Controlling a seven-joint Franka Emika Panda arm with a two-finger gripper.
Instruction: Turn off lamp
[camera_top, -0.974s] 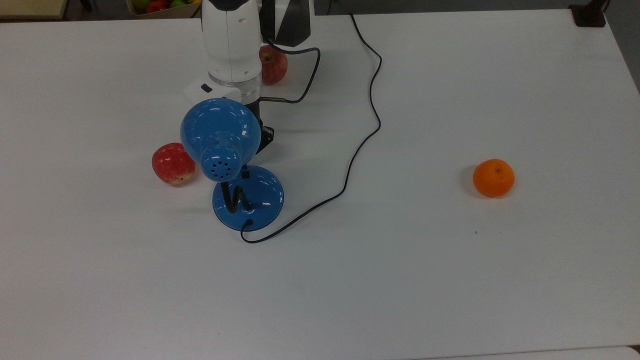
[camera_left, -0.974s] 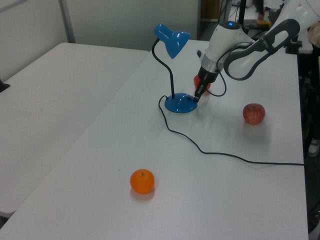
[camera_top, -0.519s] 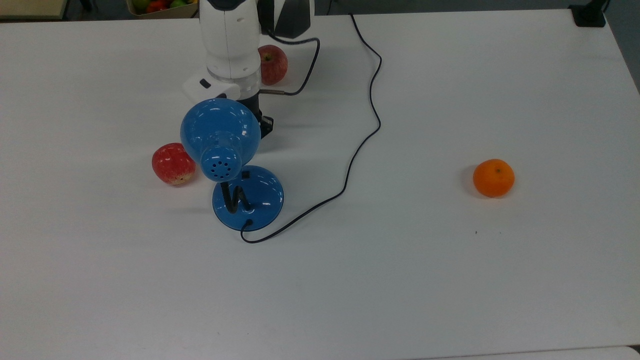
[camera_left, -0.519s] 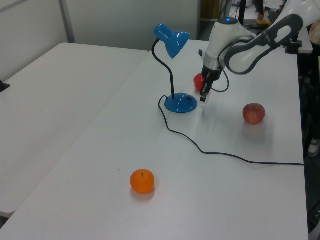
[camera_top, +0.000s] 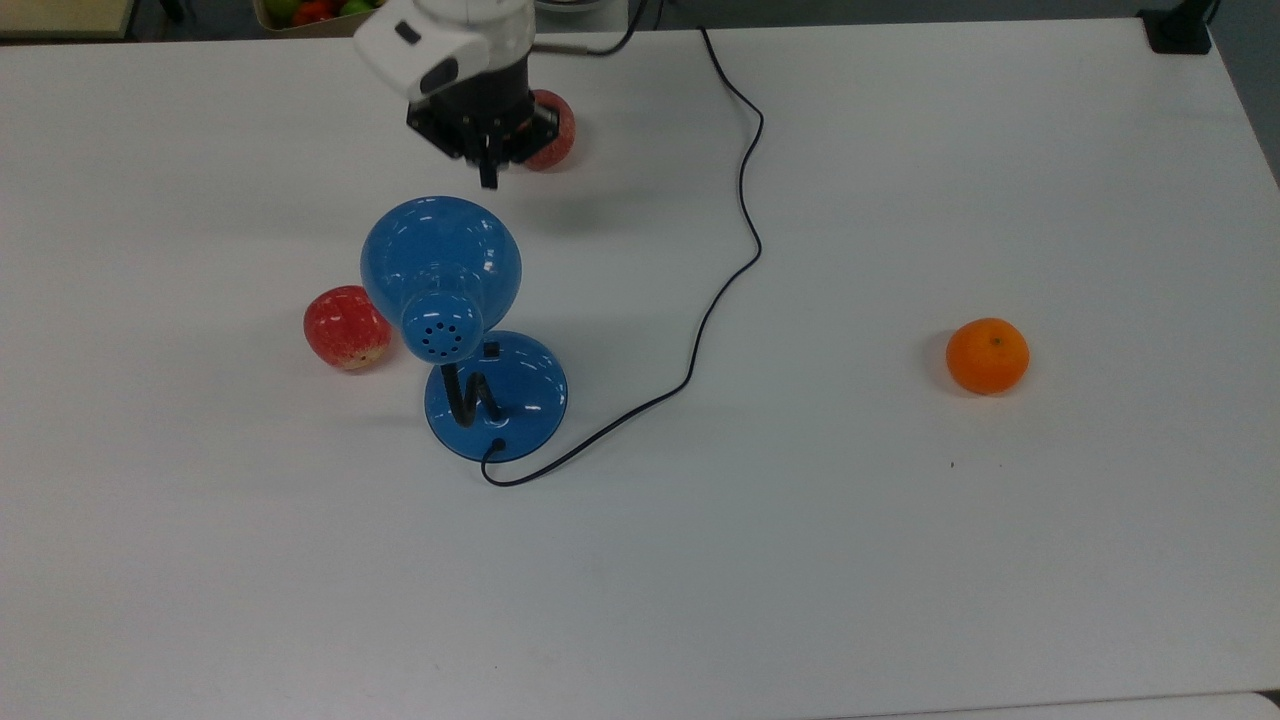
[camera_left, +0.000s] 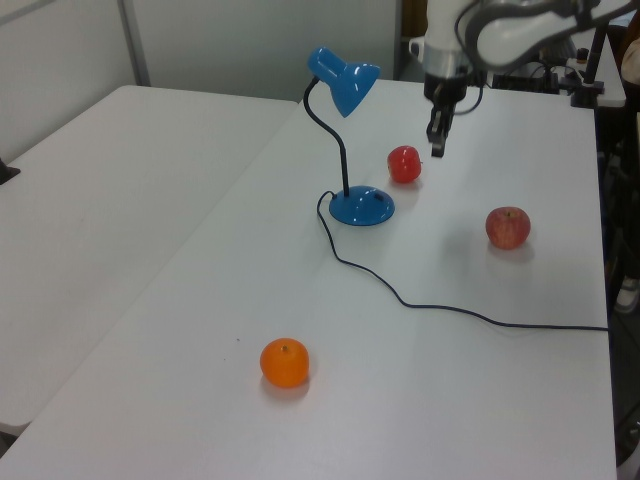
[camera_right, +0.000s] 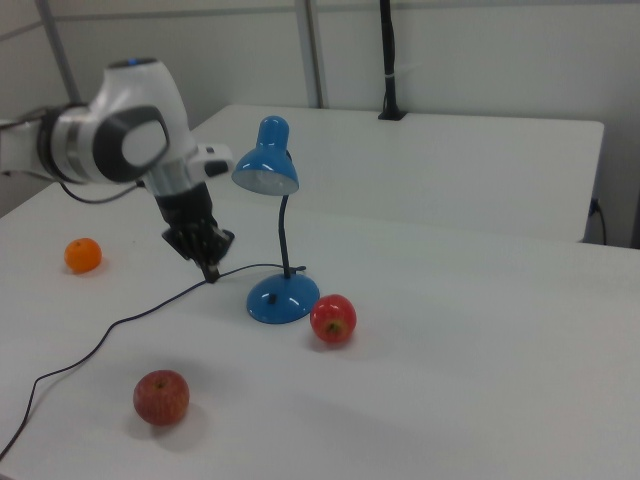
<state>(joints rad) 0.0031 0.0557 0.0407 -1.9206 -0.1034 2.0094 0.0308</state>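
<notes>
The glossy blue lamp stands on the white table, its dome shade (camera_top: 440, 260) on a bent black gooseneck above the round base (camera_top: 510, 400). A small black switch (camera_top: 491, 350) sits on the base, and a thin black cord (camera_top: 742, 200) runs off toward the top view's top edge. My gripper (camera_top: 488, 178) hangs in the air beyond the shade, well clear of the base, fingers shut and holding nothing. In the left view the gripper (camera_left: 437, 148) is level with the gooseneck's upper part, to the right of the lamp (camera_left: 362, 206). The right view shows the gripper (camera_right: 211, 272) left of the lamp (camera_right: 283, 298).
A red apple (camera_top: 346, 327) lies close to the lamp on the top view's left. A second apple (camera_top: 552, 128) lies partly under the gripper. An orange (camera_top: 987, 355) sits far to the top view's right. A bin of fruit (camera_top: 320, 12) is past the table's far edge.
The gripper has risen from beside the lamp's base and pulled back toward the top view's top edge. The lamp and fruit have not moved.
</notes>
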